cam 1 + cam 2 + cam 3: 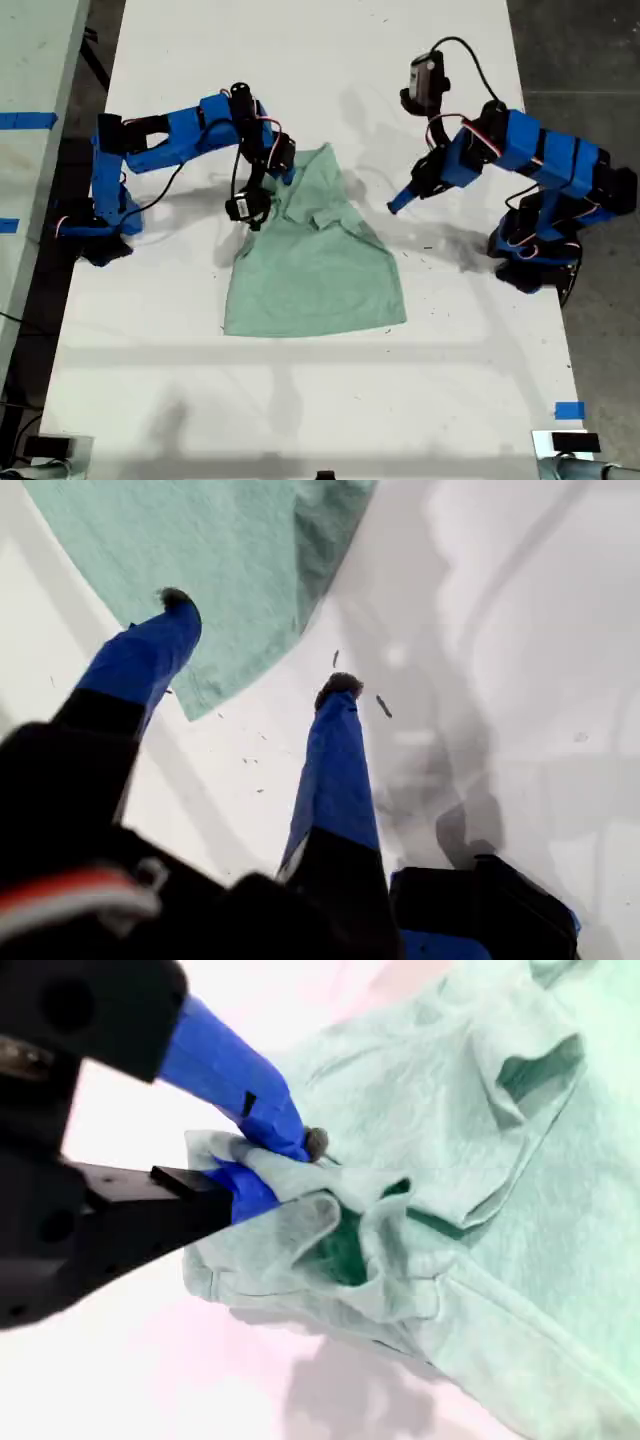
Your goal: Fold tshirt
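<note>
The pale mint-green tshirt (315, 260) lies on the white table (300, 400), its lower part flat and its upper part bunched and folded over. My second gripper (285, 1165) is shut on a gathered fold of the tshirt (480, 1210) at its upper edge, on the exterior view's left (280, 172). My first gripper (259, 643) is open with nothing between its fingers. It hovers above the bare table beside an edge of the tshirt (220, 560), just off the cloth on the exterior view's right (396, 207).
Both blue arm bases stand on the table, one at each side of the exterior view. Blue tape (569, 410) marks the table near the exterior view's lower right. A second surface with blue tape (25, 120) runs along the exterior view's left. Dark floor lies beyond.
</note>
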